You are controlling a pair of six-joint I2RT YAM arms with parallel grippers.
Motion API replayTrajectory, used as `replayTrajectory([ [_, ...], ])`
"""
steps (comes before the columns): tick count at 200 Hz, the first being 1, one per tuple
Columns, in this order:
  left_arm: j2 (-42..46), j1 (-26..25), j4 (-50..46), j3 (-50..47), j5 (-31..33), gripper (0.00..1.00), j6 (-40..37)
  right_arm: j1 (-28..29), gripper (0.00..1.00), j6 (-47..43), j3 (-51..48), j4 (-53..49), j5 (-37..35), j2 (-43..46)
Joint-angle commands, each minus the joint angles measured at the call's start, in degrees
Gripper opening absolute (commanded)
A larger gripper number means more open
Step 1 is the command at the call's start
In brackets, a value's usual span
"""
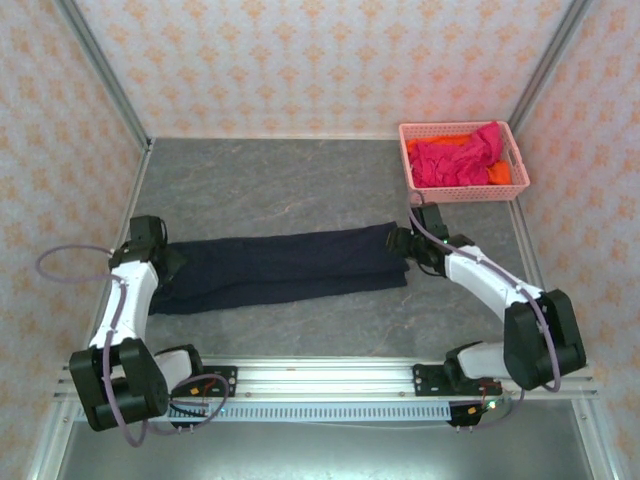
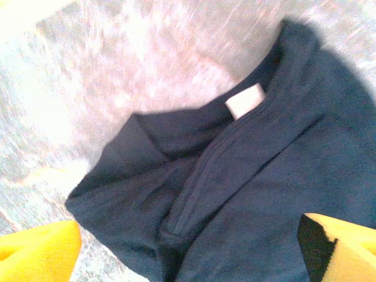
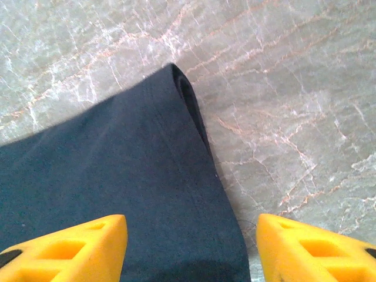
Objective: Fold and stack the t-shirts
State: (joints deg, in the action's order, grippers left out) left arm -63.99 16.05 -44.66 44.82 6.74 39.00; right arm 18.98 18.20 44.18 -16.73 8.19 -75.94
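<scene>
Navy cloth lies in a long narrow band across the middle of the table [image 1: 280, 190]: this is the dark navy t-shirt [image 1: 290, 265], folded lengthwise, its sides laid in over the middle. It reaches from the left gripper [image 1: 168, 258] at one end to the right gripper [image 1: 402, 243] at the other.

In the left wrist view the neck end is below the camera. The collar [image 2: 223, 158] and a small white label [image 2: 245, 100] can be seen, and the cloth there is a little bunched and not quite flat. The left gripper [image 2: 188, 261] has its yellow jaws far apart, one at each lower corner, and they hold nothing. In the right wrist view the hem end is a clean corner, several layers thick at the edge. The right gripper [image 3: 194, 252] also has its jaws apart above the cloth, with nothing clamped between them.

The pink basket [image 1: 465, 193] stands in the far right corner, well apart from the navy shirt. The magenta-red t-shirt [image 1: 455, 160] and the orange t-shirt [image 1: 503, 174] lie crumpled in it, the red one mostly on top.

So the task appears to be at an early stage. The first shirt has only its lengthwise fold. It probably needs cross folds to become a compact packet. The two other shirts are not yet taken out, and no stack exists.
</scene>
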Motion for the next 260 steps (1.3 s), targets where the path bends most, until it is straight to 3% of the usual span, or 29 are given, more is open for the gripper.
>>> replayTrajectory([
  [1,-0.41,-7.3,-3.16,5.75,7.79,0.97,0.34,2.3,0.6,-2.26,3.6,-1.29,-0.36,-1.47],
  [16,-2.43,-12.4,-2.63,7.49,6.72,0.94,2.46,4.68,0.55,-1.99,5.14,-0.67,-1.02,-4.39],
  [34,-4.63,-14.46,1.09,5.96,-0.42,0.86,5.38,6.41,0.47,0.13,5.23,1.41,-0.54,-8.71],
  [50,-6.28,-14.47,3.73,3.4,-4.4,0.83,6.8,7.72,0.41,1.96,4.07,3.67,0.75,-11.61],
  [80,-6.97,-13.89,3.58,-0.77,-4.26,0.83,5.68,9.14,0.4,4.39,0.02,6.19,2.42,-13.15],
  [117,-8.98,-8.34,8.39,-6.52,-9.21,0.83,5.55,9.14,0.38,4.62,-4.23,6.04,0.92,-14.09],
  [155,-12.23,-7.74,10.31,-5.19,-10.09,0.83,5.28,9.15,0.35,2.82,-2.07,3.72,1.47,-8.87],
  [174,-13.46,-7.75,11.56,-5.0,-9.29,0.83,5.81,9.14,0.43,0.35,0.86,4.6,-0.54,-7.62],
  [209,-15.11,-7.77,12.74,-4.66,-8.28,0.83,6.61,9.14,0.48,-3.98,11.83,3.83,-0.92,-18.98],
  [260,-21.1,-9.57,13.11,1.48,-5.93,0.83,4.83,8.79,0.42,-4.44,16.15,4.94,-1.48,-29.7],
])
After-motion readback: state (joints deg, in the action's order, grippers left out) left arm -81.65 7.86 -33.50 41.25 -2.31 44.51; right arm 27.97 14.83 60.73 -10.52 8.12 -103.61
